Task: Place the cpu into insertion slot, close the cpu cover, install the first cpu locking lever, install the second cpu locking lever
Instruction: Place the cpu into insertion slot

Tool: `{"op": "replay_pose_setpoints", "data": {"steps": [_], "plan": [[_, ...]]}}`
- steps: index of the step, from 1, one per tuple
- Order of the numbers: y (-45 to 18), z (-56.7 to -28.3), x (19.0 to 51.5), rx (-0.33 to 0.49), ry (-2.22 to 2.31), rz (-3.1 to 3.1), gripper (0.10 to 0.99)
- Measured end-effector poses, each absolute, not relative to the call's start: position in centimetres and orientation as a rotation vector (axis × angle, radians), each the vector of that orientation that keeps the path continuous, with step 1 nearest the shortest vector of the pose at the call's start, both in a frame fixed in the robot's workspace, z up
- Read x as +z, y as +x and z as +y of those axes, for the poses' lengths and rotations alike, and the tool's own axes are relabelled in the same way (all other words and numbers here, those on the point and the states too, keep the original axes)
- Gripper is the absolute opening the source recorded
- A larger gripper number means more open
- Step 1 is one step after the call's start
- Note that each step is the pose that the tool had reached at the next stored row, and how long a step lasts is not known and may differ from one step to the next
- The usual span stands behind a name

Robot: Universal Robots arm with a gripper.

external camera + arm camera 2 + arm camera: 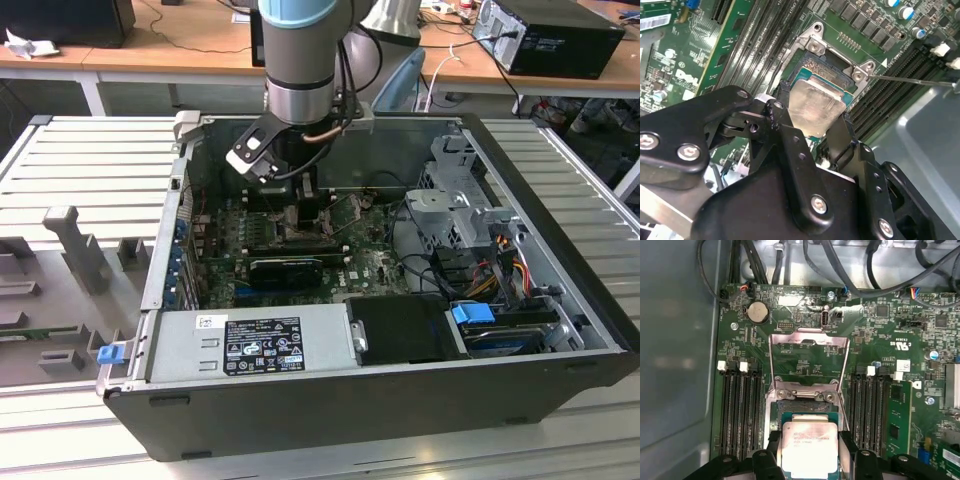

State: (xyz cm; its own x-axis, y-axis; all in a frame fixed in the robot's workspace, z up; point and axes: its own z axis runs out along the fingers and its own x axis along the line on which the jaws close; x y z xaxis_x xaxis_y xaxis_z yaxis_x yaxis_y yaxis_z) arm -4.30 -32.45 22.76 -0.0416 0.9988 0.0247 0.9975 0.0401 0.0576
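The pincer (812, 122) was clamped on the cpu (807, 445). Its black fingers (785, 132) pressed two opposite edges, and the chip's silver-beige top faced up. The cpu was directly over the insertion slot (825, 67), covering most of its pin field. Only a dark strip of the slot showed, on the side nearest the hinge bracket.

The cpu cover (809, 338) stood flipped fully open on the far side of the insertion slot, at an angle over the green board, so it did not block the way down. A thin metal rod, probably a locking lever (912, 80), ran away from one corner of the slot, clear of the chip.

To do this step well, the chip's edges should probably run parallel to the slot's rim, and the chip should go straight down without sliding sideways, since the pins below would bend easily. In the second wrist view the chip seemed slightly tilted against the rim. It should probably be levelled before the grip is loosened, and no downward force should be needed.

The underside of the cpu and the pins beneath it were hidden, so I could not tell whether it was resting in the slot or hanging just above it. I could not make out its orientation notches or corner mark. The fingers covered the two gripped edges. In the exterior view the arm's wrist blocked the slot inside the computer case (380, 400).
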Motion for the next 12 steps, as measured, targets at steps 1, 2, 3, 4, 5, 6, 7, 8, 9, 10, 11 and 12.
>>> {"op": "replay_pose_setpoints", "data": {"steps": [1,2,3,4,5,6,7,8,9,10,11,12], "plan": [[-4.3,-32.3,22.4,0.091,2.162,2.247,0.541],[-4.3,-32.3,22.2,0.091,2.168,2.241,0.541],[-4.3,-32.2,22.1,0.091,2.174,2.235,0.541],[-4.3,-32.1,21.6,0.091,2.178,2.231,0.541],[-4.3,-32.1,21.5,0.091,2.179,2.230,0.541],[-4.3,-32.0,21.4,0.091,2.180,2.229,0.541],[-4.3,-32.0,21.3,0.091,2.182,2.227,0.541],[-4.3,-32.0,21.2,0.091,2.187,2.222,0.541],[-4.3,-32.0,21.1,0.091,2.197,2.211,0.541],[-4.3,-32.0,21.1,0.091,2.201,2.207,0.541],[-4.3,-31.9,21.0,0.091,2.203,2.205,0.541],[-4.3,-31.9,20.9,0.091,2.209,2.199,0.541]]}}
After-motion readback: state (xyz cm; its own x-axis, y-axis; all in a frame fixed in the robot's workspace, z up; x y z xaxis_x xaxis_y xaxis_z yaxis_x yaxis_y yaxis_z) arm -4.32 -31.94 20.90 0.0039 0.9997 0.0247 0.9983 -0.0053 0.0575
